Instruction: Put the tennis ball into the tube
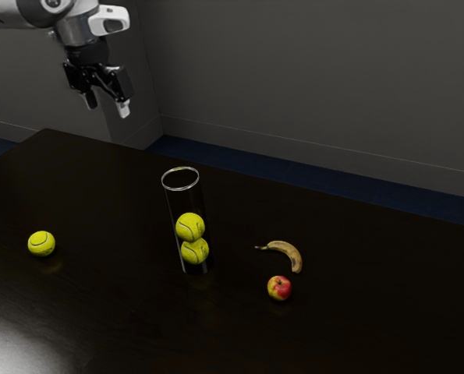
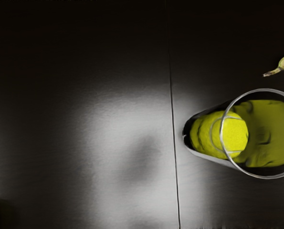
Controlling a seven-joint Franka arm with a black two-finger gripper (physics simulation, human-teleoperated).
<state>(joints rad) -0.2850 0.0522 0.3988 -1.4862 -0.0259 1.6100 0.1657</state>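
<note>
On the dark desk [image 1: 122, 312], the tube [image 1: 182, 189] contains two balls [image 1: 190, 227]; the loose tennis ball [image 1: 41, 244] lies apart from it, the gripper [image 1: 108, 106], spread wide, is higher

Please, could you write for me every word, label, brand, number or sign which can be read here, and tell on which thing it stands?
No text can be read anywhere.
Upper ball and lower ball in the tube: small dark marks, too small to tell if they are print.
Loose tennis ball: a seam line, no readable text.
Apple and banana: no readable label.
</note>
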